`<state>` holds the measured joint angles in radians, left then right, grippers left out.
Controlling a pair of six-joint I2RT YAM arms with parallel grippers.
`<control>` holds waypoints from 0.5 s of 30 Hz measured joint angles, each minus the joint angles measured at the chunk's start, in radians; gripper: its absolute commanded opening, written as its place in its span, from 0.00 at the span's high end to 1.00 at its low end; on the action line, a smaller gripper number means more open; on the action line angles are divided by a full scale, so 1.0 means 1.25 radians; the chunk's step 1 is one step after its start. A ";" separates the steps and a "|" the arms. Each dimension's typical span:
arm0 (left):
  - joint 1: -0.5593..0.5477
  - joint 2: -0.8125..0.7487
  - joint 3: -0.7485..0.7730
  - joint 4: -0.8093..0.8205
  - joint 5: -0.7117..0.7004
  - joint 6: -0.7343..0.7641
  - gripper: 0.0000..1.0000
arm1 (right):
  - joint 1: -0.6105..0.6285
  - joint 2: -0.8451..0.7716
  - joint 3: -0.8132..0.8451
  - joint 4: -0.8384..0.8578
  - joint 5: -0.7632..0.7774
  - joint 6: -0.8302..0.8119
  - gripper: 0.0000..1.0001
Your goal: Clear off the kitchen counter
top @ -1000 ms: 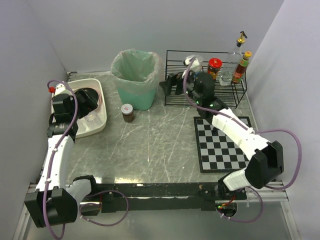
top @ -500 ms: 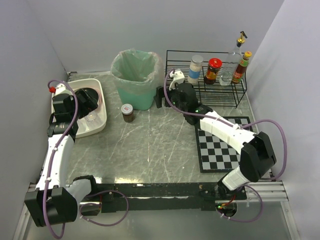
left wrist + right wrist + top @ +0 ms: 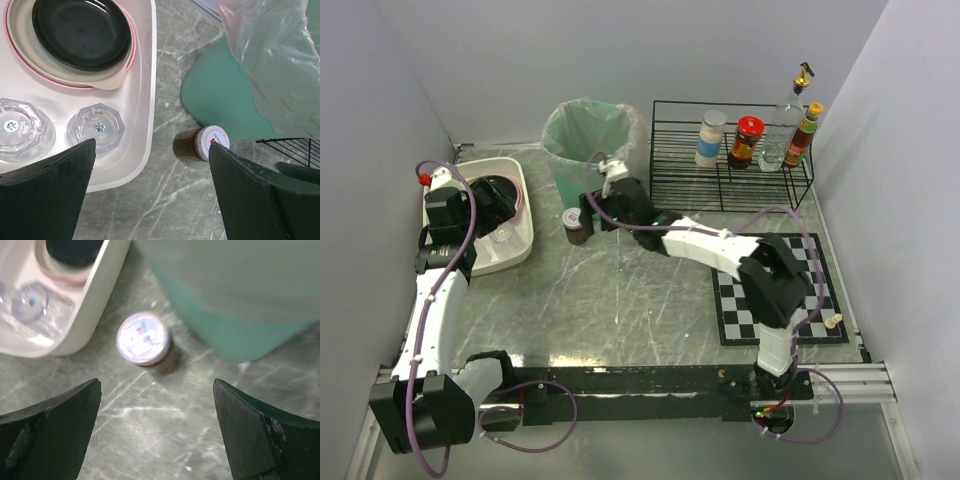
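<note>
We see a grey marble-patterned counter (image 3: pixel 620 290) with white veins. A green bin (image 3: pixel 582 170) with a clear liner stands on it near the far edge. A small brown jar (image 3: pixel 574 226) with a white lid stands just in front of the bin. Left of the bin lies a white tub (image 3: pixel 527 225), right of it a black wire rack (image 3: pixel 672 150). A checkered mat (image 3: pixel 745 305) lies nearer us, well right of the bin.

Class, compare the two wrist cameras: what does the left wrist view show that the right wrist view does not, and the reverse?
Only the left wrist: a wire rack corner, and the open left gripper. Only the right wrist: a clear look at the open right gripper. Both: the white-lidded jar on the kitchen counter, between the white tub and the green bin.
</note>
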<state>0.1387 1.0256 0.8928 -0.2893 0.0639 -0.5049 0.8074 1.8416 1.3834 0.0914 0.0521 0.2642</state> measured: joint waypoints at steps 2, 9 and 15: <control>0.000 0.000 0.000 0.000 0.000 0.000 0.01 | 0.028 0.042 0.026 -0.007 0.024 0.000 0.00; 0.000 0.000 0.000 0.000 0.002 0.000 0.01 | 0.073 0.146 0.140 -0.035 0.083 0.017 0.00; 0.000 0.000 0.000 0.000 0.003 0.000 0.01 | 0.071 0.208 0.234 -0.063 0.129 0.037 0.00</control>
<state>0.1387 1.0256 0.8928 -0.2893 0.0673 -0.5049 0.8959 2.1017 1.6760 0.0124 0.2138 0.3107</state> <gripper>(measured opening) 0.994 0.996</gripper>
